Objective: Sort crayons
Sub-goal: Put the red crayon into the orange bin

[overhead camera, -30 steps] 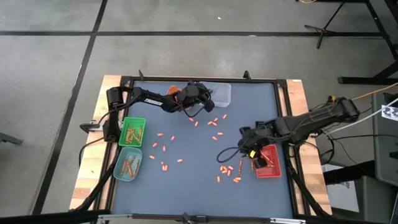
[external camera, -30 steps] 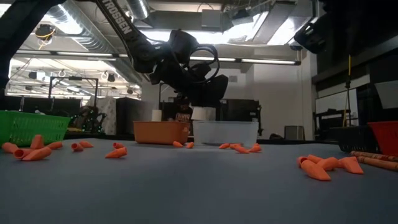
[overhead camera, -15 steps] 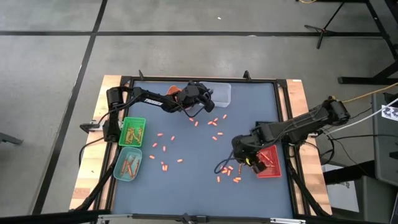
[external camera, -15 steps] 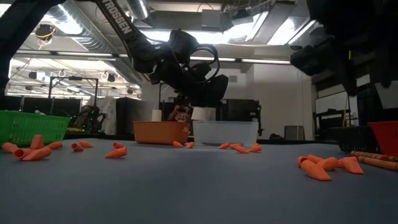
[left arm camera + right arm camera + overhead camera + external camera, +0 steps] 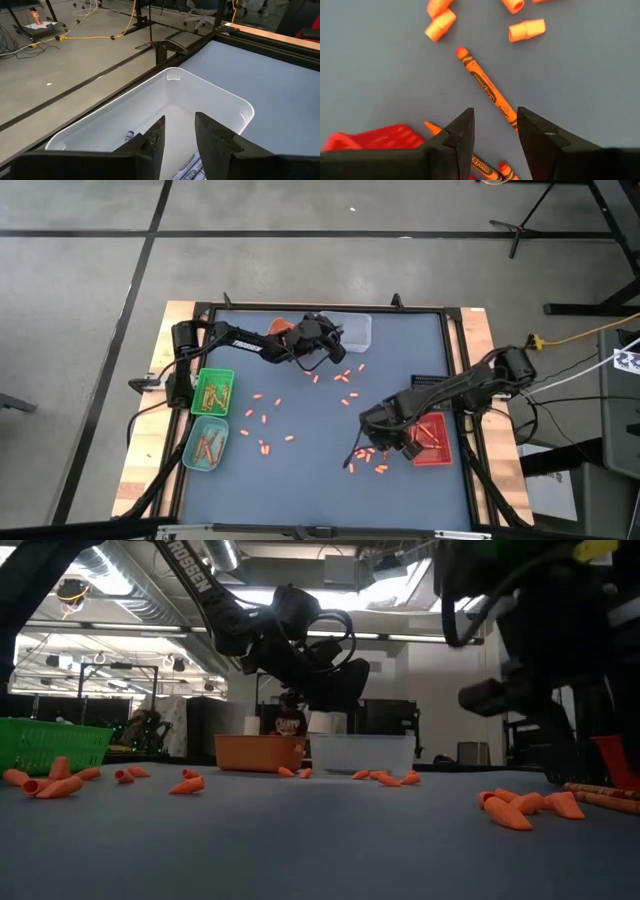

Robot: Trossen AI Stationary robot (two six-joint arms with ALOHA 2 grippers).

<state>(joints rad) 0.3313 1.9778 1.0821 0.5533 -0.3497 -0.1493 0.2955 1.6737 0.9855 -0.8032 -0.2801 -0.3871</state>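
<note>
Left gripper (image 5: 335,346) sits at the far edge of the dark blue-grey table mat (image 5: 310,470), above the clear plastic tray (image 5: 210,100). Its two dark fingers (image 5: 155,137) stand apart with nothing between them: released. In the left wrist view the clear tray lies directly ahead of the fingers; a few paper-wrapped crayon pieces (image 5: 187,165) lie on its floor near the fingertips. Just beside the clear tray, toward the left arm's side, is an orange plastic tray (image 5: 258,751).

Right gripper (image 5: 375,442) is low over the near-right part of the mat, just beside the red plastic tray (image 5: 437,442). Its fingers (image 5: 462,130) are spread and empty. One whole orange crayon (image 5: 485,86) with a dark-printed paper wrapper lies flat on the mat just ahead of the gap between the fingers, not touching them. Short orange pencil-cap erasers (image 5: 526,30) lie farther out on the mat. Closer in, more orange crayons (image 5: 482,162) lie by the red tray's corner (image 5: 370,137), partly hidden by the fingers.

High view: loose orange pencil-cap erasers in three loose groups on the mat, one near the clear tray (image 5: 345,374), one mid-left (image 5: 265,420), one under and beside the right gripper (image 5: 368,468). A green mesh basket (image 5: 213,391) and a pale teal plastic tray (image 5: 205,447) at the left edge both hold crayons.
</note>
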